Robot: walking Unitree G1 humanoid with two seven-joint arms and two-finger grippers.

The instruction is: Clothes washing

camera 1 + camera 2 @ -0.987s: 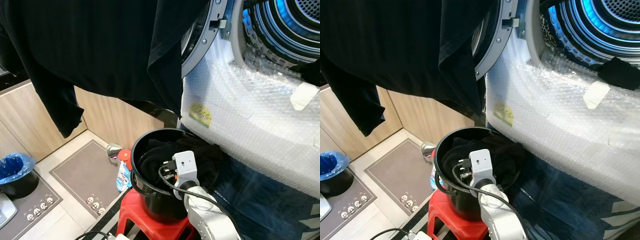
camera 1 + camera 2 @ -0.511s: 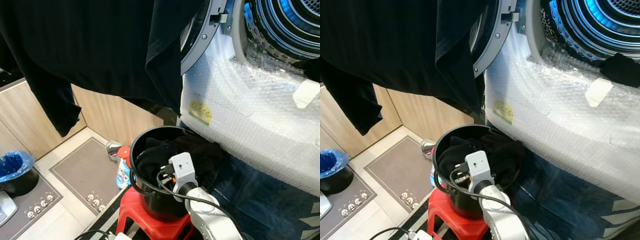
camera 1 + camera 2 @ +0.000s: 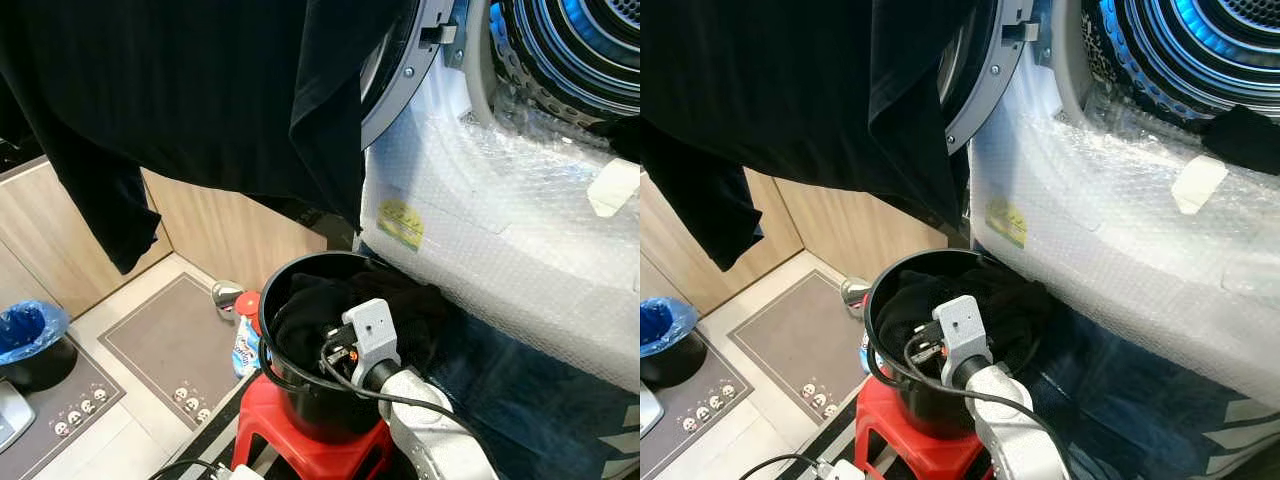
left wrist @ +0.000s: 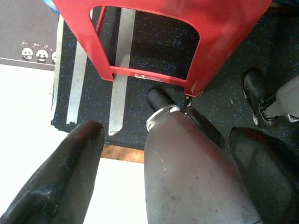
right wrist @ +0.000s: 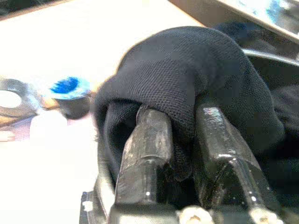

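Two black fingers (image 5: 145,154) of right gripper (image 5: 180,163) now clamped on dark cloth (image 5: 187,79) inside black bucket (image 3: 275,345) on red stool (image 3: 300,450), slightly nearer than half second ago. Lifting toward washer drum (image 3: 570,50), far right, probably next. Left gripper (image 4: 163,172) spread apart, idle near floor.

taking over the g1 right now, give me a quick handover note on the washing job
Right gripper: in the black bucket, shut on a fold of dark cloth; nothing lifted out yet.
Left gripper: hangs idle and open above the floor beside the red stool.
Bucket stands on the stool in front of the washer, holding dark clothes.
Washer door is open with a black garment draped over it. Drum is lit; something dark lies at its lip.
Left: lift the gripped cloth into the drum, then the rest of the bucket and the draped garment.
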